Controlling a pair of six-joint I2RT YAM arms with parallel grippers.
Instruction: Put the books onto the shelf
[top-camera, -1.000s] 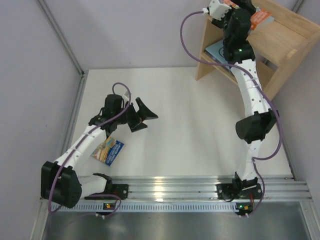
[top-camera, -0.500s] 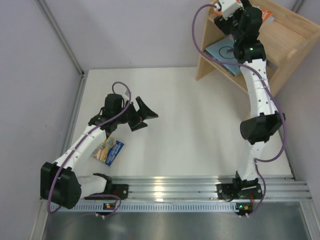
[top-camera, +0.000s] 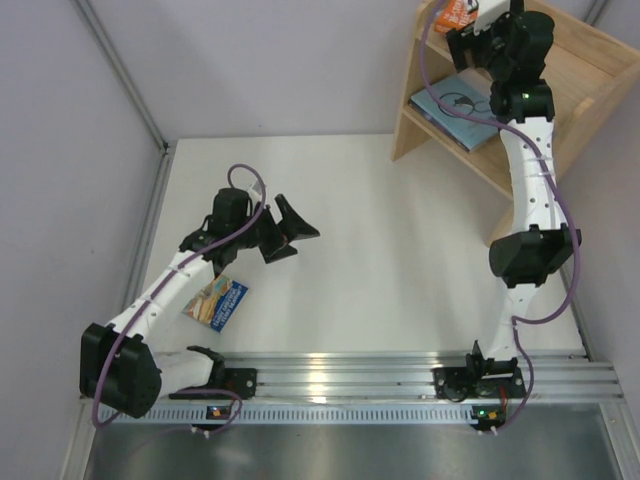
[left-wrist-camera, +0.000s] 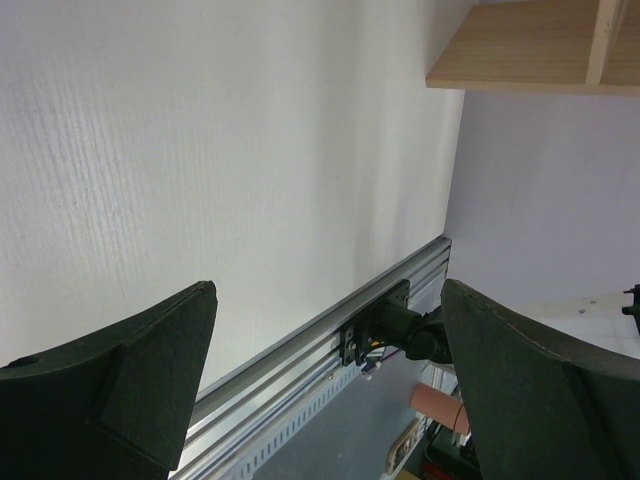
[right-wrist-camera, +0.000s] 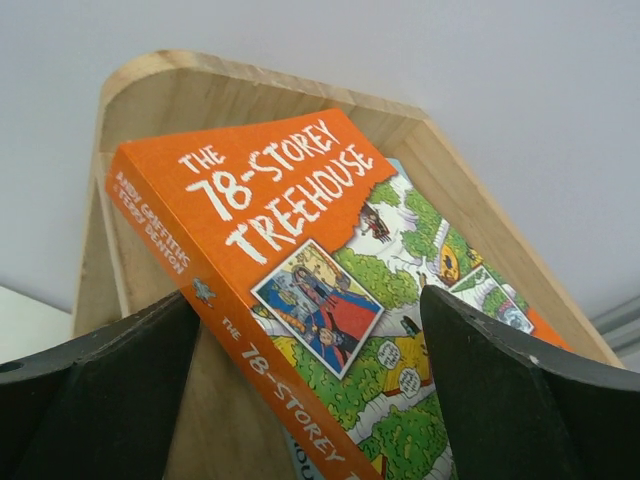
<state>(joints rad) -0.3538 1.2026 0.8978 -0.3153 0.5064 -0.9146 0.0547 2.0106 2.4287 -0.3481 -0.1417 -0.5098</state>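
1. The shelf (top-camera: 588, 68) holds the orange book (right-wrist-camera: 300, 230) on its top tier, a light-blue book (top-camera: 455, 105) lower down
2. Right gripper (right-wrist-camera: 308, 300), jaws wide in front of the orange book: lift straight away so neither finger drags it
3. Left gripper (left-wrist-camera: 328, 290), wide and empty above the table (top-camera: 400, 250); the illustrated book (top-camera: 215, 303) beside that arm looks the next to fetch

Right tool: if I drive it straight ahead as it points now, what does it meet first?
Probably the orange book, dead ahead of the right tool on the shelf; the gap is unclear.
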